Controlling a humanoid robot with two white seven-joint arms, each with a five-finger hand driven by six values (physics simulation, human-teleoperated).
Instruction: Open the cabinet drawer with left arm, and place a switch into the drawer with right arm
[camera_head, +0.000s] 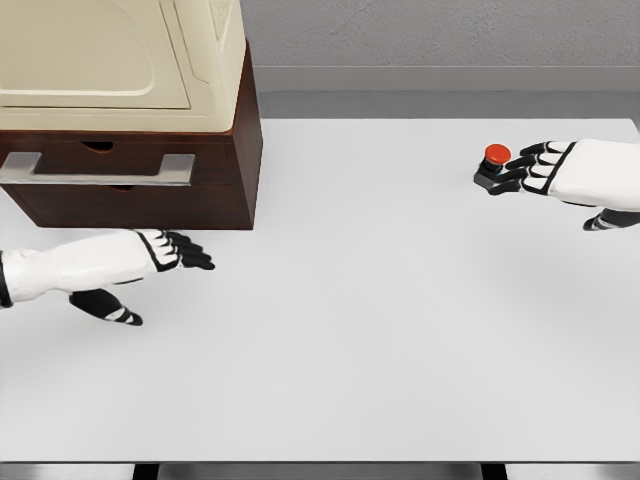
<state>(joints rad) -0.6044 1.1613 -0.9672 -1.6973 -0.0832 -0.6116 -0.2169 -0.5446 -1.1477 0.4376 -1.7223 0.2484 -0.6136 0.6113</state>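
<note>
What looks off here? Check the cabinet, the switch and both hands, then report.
Nothing stands out. The cabinet sits square, its drawer not pulled out. The switch stands upright by the right hand. The left hand hovers open below the drawer.

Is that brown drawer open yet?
Shut. The drawer front sits flush with the cabinet; the left hand is below its handle, not touching.

The cabinet (130, 150) at ten o'clock was cut off by the top and left edges. At two o'clock, the right hand (575, 175) ran off the right edge, and its fingers (515, 172) hid part of the switch (493, 168) base.
</note>
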